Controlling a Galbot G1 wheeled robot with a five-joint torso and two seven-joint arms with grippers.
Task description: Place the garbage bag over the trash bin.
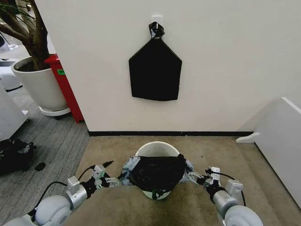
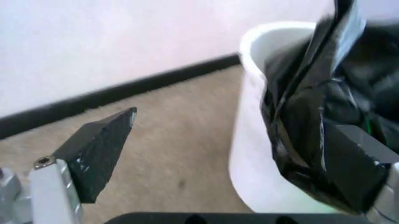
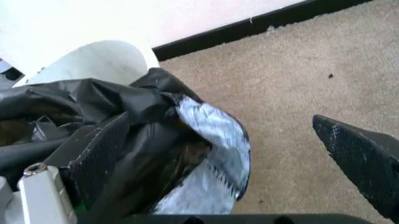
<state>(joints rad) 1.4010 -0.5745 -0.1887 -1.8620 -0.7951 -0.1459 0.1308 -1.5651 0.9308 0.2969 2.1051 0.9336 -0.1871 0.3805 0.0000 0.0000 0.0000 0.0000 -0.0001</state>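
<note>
The trash bin [image 1: 157,149] is a small creamy-white bucket standing on beige carpet just ahead of me. The garbage bag [image 1: 157,173], crinkly black film, is stretched across the bin's near half; the far rim is bare. My left gripper [image 1: 115,173] is at the bag's left edge and my right gripper [image 1: 196,176] at its right edge. In the left wrist view the left gripper [image 2: 231,121] is open, one finger [image 2: 352,163] pressed against the bag [image 2: 305,116] beside the bin [image 2: 255,154]. The right gripper [image 3: 218,119] is open too, one finger [image 3: 93,158] lying in the bag's folds [image 3: 143,135].
A flat black house-shaped bundle [image 1: 155,70] hangs on the wall behind the bin. A big white plant pot [image 1: 40,87] and a red object [image 1: 66,87] stand at the back left. White furniture [image 1: 282,136] sits right, a dark bag [image 1: 14,155] lies on the floor left.
</note>
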